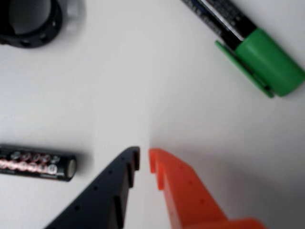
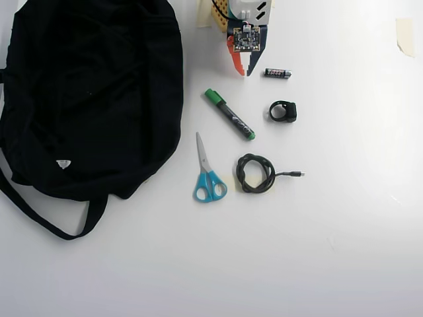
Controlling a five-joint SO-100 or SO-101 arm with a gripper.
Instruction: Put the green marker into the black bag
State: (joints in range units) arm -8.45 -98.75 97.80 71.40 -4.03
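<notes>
Your claw [image 2: 245,71] sits at the far edge of the table [image 2: 344,218] in the overhead view, tips pointing toward the near side. Its black and orange fingers are almost together, with only a thin slit of table showing between them in the wrist view [image 1: 144,160], and they hold nothing.

The green marker [image 2: 229,114] lies flat on the table, just near-side and slightly left of the claw tips in the overhead view, not touching them. Its long axis runs on a diagonal: the green cap [image 2: 213,97] is the far-left end, closest to the claw, and the smaller green end points near-right toward the coiled black cable [image 2: 255,173]. In the wrist view the cap [image 1: 267,59] shows in the upper right, off to the orange finger's side.

The black bag [image 2: 92,92] fills the left of the overhead view, well apart from the claw, with bare table between them. A small battery [image 2: 277,73] lies just right of the claw, a black ring-shaped part [image 2: 283,111] sits right of the marker, and blue-handled scissors [image 2: 208,173] lie on its near side.

You will probably need to open wide, shift toward the cap side, and turn the wrist so the fingers cross the barrel rather than run along it.
</notes>
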